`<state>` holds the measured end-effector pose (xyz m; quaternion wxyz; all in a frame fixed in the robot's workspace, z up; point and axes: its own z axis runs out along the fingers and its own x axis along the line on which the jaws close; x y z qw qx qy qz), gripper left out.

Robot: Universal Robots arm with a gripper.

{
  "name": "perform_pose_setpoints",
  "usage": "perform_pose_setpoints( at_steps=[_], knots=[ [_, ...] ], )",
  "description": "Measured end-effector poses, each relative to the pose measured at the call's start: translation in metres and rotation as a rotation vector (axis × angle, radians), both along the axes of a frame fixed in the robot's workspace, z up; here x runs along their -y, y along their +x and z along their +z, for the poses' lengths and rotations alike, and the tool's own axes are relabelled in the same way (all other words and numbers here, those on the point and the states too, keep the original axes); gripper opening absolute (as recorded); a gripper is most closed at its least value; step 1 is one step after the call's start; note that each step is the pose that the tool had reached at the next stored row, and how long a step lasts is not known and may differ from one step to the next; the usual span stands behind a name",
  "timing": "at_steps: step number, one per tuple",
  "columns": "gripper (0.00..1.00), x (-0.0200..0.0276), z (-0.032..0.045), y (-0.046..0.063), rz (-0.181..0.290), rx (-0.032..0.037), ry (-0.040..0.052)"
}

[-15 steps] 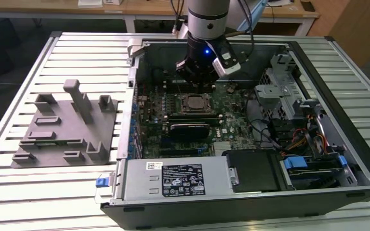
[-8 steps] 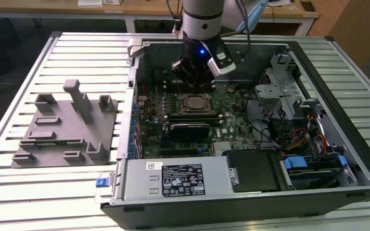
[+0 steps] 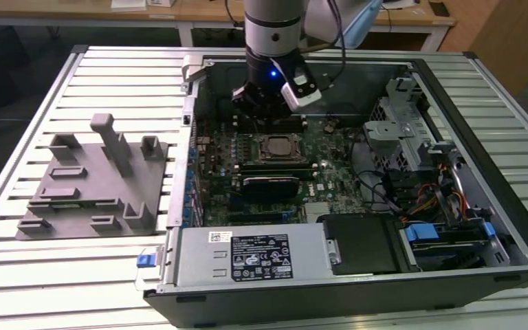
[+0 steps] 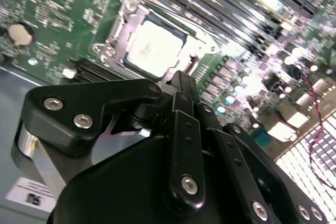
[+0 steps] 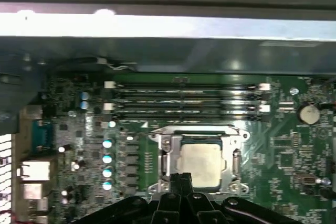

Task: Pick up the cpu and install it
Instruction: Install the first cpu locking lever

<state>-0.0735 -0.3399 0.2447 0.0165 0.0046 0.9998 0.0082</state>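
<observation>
On the exterior view's left, the gray slotted fixture (image 3: pixel 90 182) is sitting on the table (image 3: pixel 44 275), well apart from the work. Further right, inside the open computer case (image 3: pixel 356 292), the end effector (image 3: pixel 266 110) is hanging over the motherboard with its fingers closed on nothing. The cpu (image 5: pixel 199 162) is lying in the metal-framed socket (image 5: pixel 164 156), just beside the fingertips. I cannot tell whether it is sitting flush. If it is skewed, pressing down risks bending pins or scraping the lid.

The pale silvery cpu (image 5: pixel 199 163) lies in the metal-framed socket (image 5: pixel 166 157).
</observation>
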Motion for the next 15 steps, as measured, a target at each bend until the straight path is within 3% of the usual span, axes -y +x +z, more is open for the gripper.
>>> perform_pose_setpoints(
  at_steps=[15],
  knots=[
    [0.11, 0.0000, -0.0001, -0.030, 0.000, 0.0001, 0.0001]
  ],
)
